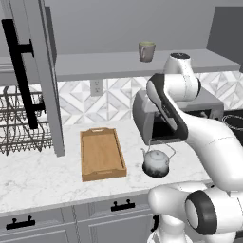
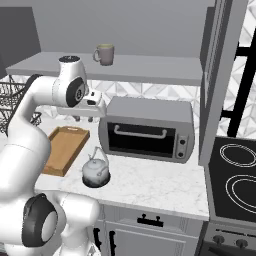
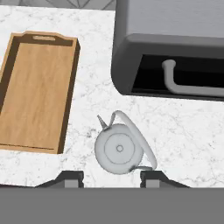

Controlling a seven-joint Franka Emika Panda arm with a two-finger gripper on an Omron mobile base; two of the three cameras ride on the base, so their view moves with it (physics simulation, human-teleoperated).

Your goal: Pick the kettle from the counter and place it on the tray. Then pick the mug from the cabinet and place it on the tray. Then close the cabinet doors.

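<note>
The silvery kettle (image 1: 156, 162) (image 2: 95, 171) stands upright on the marble counter (image 1: 42, 178), just right of the wooden tray (image 1: 101, 154) (image 2: 63, 149), which holds nothing. My gripper (image 3: 111, 178) (image 2: 84, 118) hangs open well above the counter. In the hand view the kettle (image 3: 119, 149) lies between and just beyond its fingertips (image 3: 72, 178), with the tray (image 3: 37, 87) to the left. The grey-green mug (image 1: 146, 51) (image 2: 104, 54) sits on the shelf of the cabinet (image 1: 104, 61). Both cabinet doors (image 1: 35, 71) (image 2: 220, 75) stand open.
A grey toaster oven (image 1: 147, 116) (image 2: 147, 130) (image 3: 175, 52) stands right behind the kettle. A wire dish rack (image 1: 19, 123) sits at the far left behind the open door. A black stove top (image 2: 237, 175) borders the counter on the right. Drawers with black handles (image 1: 122, 205) run below.
</note>
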